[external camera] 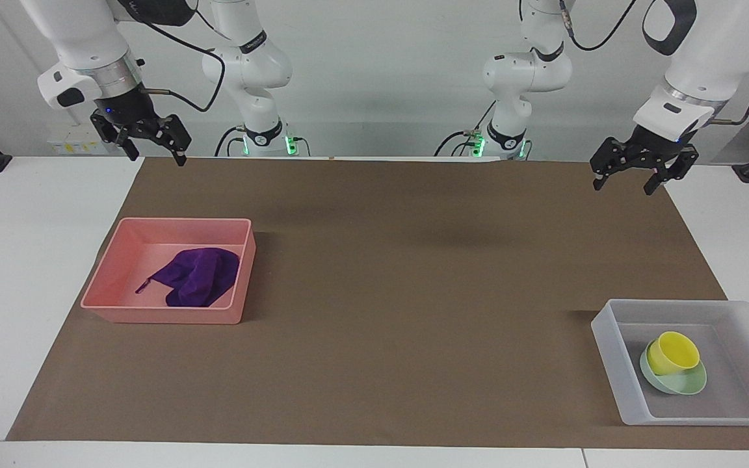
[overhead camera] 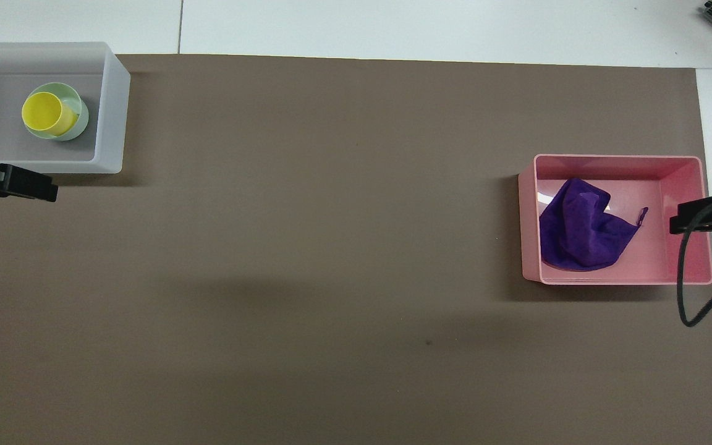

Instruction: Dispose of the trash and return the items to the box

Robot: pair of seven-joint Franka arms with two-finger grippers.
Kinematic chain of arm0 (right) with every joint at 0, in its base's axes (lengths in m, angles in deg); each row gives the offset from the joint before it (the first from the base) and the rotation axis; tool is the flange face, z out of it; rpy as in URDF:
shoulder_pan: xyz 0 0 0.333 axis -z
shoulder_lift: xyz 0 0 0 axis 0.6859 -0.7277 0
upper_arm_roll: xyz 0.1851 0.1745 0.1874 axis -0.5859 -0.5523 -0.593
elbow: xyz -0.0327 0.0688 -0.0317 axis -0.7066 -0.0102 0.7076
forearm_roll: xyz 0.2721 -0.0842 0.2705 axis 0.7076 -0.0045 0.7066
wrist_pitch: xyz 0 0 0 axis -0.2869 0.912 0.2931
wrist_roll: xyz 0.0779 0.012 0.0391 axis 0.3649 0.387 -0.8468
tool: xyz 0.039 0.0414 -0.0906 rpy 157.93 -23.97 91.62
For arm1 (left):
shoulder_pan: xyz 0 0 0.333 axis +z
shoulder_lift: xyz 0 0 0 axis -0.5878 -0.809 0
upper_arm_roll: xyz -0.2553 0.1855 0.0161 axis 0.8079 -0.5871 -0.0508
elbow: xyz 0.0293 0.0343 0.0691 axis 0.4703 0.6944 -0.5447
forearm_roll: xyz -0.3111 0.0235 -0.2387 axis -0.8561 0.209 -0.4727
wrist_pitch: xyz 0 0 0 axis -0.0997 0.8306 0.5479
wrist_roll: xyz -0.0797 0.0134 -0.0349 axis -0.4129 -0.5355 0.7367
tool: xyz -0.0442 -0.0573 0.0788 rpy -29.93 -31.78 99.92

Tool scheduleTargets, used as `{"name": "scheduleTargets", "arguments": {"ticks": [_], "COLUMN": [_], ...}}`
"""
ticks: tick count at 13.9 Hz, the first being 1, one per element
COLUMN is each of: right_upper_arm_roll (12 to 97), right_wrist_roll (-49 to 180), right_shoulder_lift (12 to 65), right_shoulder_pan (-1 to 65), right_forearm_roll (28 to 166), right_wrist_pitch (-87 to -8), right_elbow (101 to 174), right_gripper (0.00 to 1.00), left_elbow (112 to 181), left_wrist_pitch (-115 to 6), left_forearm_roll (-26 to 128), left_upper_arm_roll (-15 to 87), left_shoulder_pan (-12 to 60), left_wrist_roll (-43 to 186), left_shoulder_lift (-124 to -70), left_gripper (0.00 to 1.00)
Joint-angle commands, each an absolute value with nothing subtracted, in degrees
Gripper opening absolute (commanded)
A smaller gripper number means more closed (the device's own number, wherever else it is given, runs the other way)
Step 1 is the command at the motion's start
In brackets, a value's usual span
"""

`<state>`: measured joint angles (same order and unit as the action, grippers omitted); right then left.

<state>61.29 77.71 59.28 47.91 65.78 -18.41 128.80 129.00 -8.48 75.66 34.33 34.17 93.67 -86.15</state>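
Purple cloth [external camera: 196, 277] lies crumpled in pink bin [external camera: 114, 311], loop toward the right arm's end.

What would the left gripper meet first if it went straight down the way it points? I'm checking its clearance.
Most likely only the bare brown mat. The left gripper, open and empty, hangs over the mat nearer the robots than the translucent tray, though depth is hard to judge.
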Motion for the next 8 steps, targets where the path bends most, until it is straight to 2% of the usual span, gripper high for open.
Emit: {"name": "scheduleTargets", "arguments": {"ticks": [1,8], "right_upper_arm_roll": [61.1,61.1], "right_wrist_roll": [78.3,78.3], "right_shoulder_lift": [60.0,60.0], "right_shoulder_pan": [48.2,48.3], "right_forearm_roll": [66.8,66.8], "right_wrist_pitch": [-18.1,-18.1], "right_elbow": [129.6,129.6], "right_gripper": [1.0,1.0], "left_elbow": [128.7,129.2], "left_wrist_pitch": [-7.2,-8.0], "left_forearm_roll": [76.8,77.0], "left_upper_arm_roll": [33.5,33.5], "left_shoulder_pan": [33.5,32.9], "left_wrist_roll": [93.1,92.7], "left_shoulder_lift": [-85.8,-85.8], "left_gripper": [1.0,1.0]}}
